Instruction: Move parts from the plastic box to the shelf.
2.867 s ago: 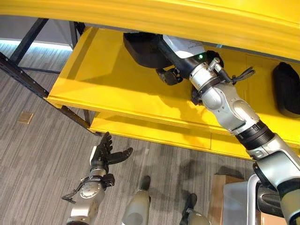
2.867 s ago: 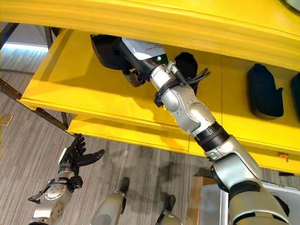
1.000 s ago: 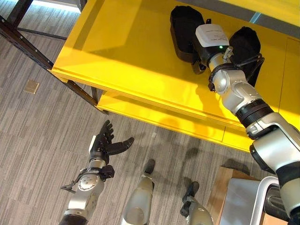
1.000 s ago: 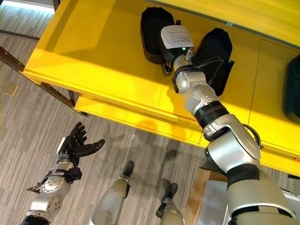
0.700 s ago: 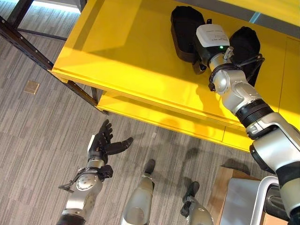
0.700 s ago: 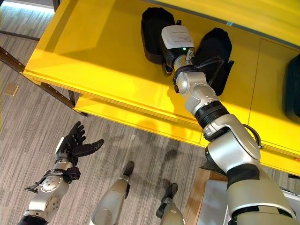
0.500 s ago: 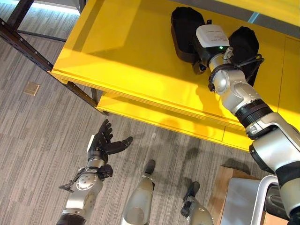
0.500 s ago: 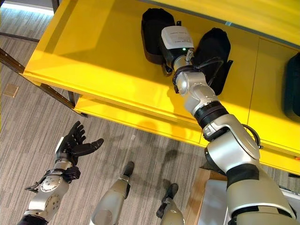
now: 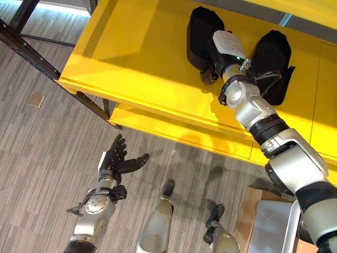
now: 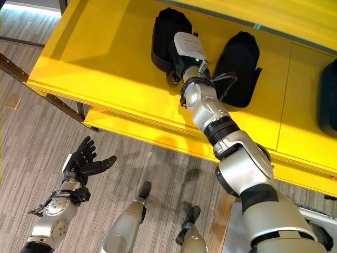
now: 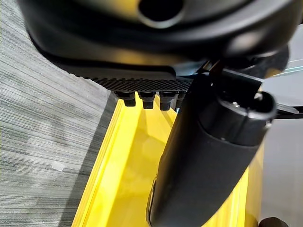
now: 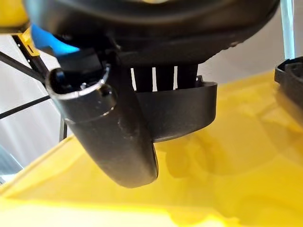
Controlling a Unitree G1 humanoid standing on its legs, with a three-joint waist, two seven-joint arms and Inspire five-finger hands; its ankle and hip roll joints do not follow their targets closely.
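Your right hand (image 12: 142, 94) and its black part (image 10: 166, 37) have shifted left along the yellow shelf (image 10: 105, 68); fingers curl over the part's rim at the shelf's back edge. Your left hand (image 9: 113, 163) hangs spread.

Silver-grey jointed arms end in a dark robot hand (image 9: 117, 161) each, black-banded at the elbows.

On my yellow shelf (image 10: 105, 63) I count three black parts: one (image 10: 164, 31) by my right hand (image 10: 176, 60), one (image 10: 239, 66) just to its right, and one (image 10: 329, 100) cut off at the far right. Hands: two, with my left hand (image 10: 81, 163) over the floor.
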